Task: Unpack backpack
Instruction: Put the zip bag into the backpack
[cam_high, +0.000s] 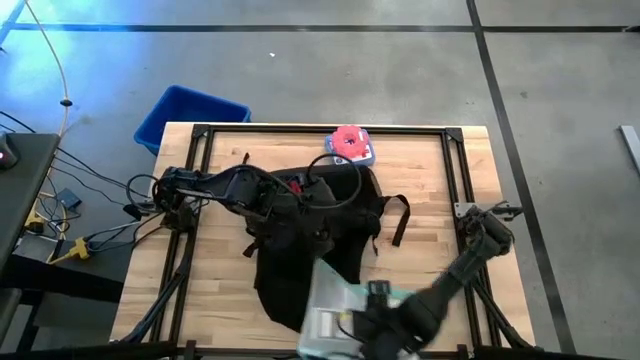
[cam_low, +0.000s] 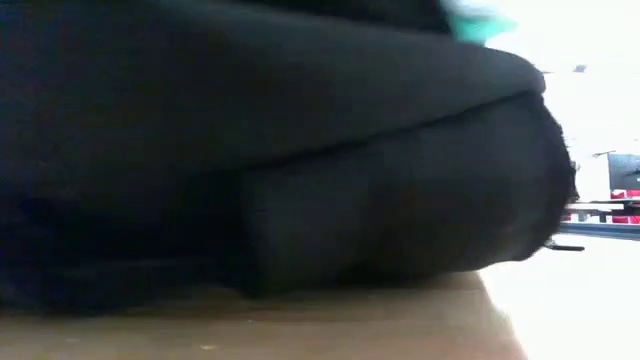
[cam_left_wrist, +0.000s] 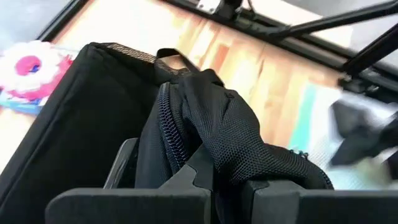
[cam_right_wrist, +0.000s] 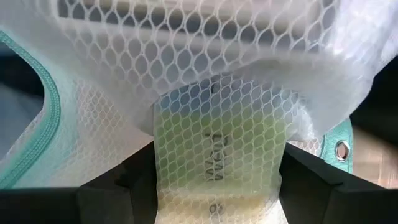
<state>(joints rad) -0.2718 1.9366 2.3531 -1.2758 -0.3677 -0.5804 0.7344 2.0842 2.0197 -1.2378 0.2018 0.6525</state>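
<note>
On the table (cam_high: 430, 190), your left end effector (cam_left_wrist: 214, 180) pinched on the backpack (cam_high: 320, 235), right end effector (cam_right_wrist: 214, 180) clamping a mesh pouch (cam_high: 335, 305), its tips hidden by mesh, low view blocked by black fabric.

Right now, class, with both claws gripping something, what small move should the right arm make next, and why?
Probably carry the white mesh pouch with teal trim clear of the large black fabric backpack and set it on bare table. The right claw is closed on it, while the left claw pinches the backpack's fabric.
</note>
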